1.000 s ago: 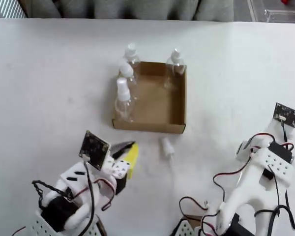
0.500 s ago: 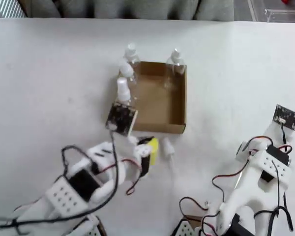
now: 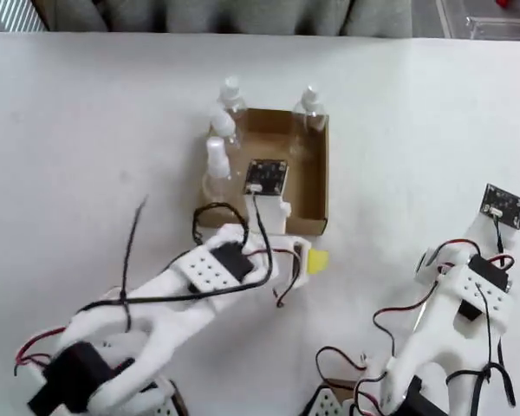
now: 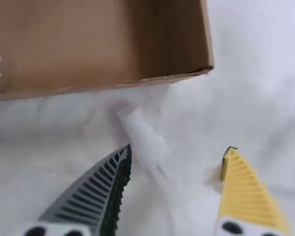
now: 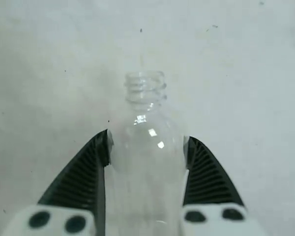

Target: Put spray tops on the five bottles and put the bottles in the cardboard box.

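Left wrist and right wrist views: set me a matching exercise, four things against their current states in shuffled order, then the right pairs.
Things:
1. left gripper
2. right gripper
3. spray top
4. bottle

States:
A. neck bare, no top on
B. open, straddling the spray top
C. lying on the table beside the cardboard box
D. shut on the bottle

Pairs: 1-B; 2-D; 3-C; 4-A
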